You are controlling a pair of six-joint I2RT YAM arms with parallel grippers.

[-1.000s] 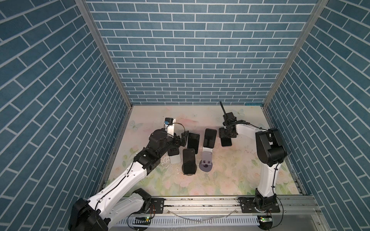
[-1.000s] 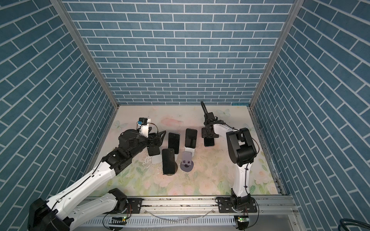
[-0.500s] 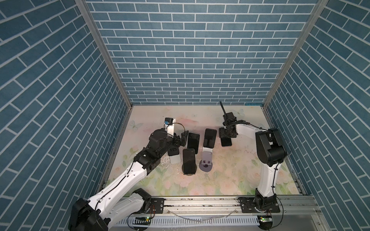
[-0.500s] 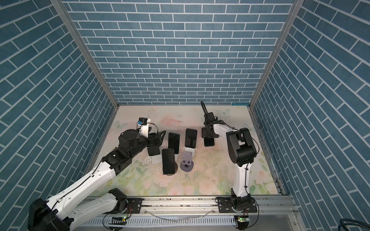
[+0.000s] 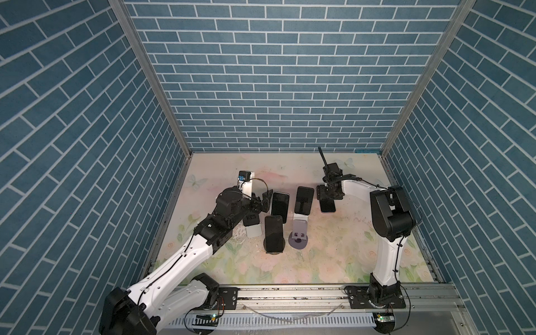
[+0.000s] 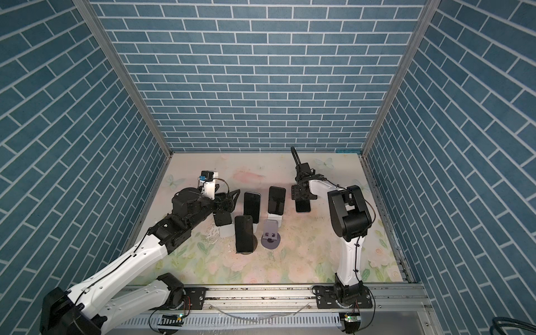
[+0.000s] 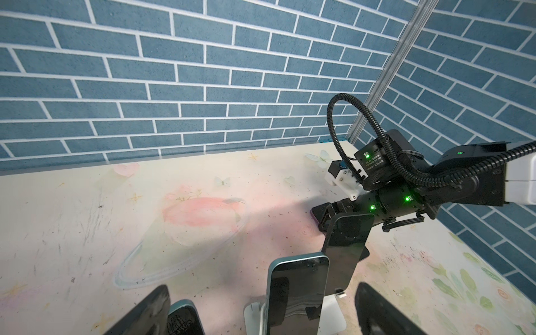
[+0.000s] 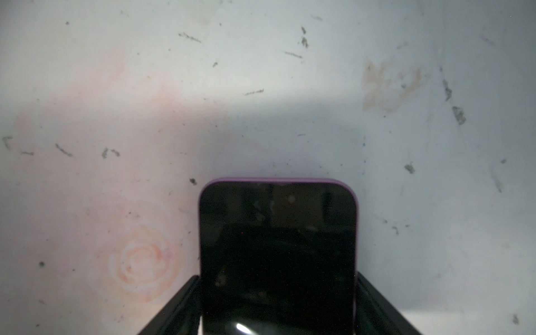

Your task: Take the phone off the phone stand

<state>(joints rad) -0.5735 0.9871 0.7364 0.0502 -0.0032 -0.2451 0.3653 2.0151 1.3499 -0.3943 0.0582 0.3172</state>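
Bending low, right claw (image 5: 329,198) astride phone (image 5: 327,206)

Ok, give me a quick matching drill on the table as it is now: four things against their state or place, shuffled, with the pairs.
Things:
1. purple stand
2. purple-cased phone
3. left tool
4. black stand

States:
A. holds a dark phone
B. empty
C. lying on the table, straddled by the right tool
D. open, gripping nothing

Pairs: 1-B, 2-C, 3-D, 4-A
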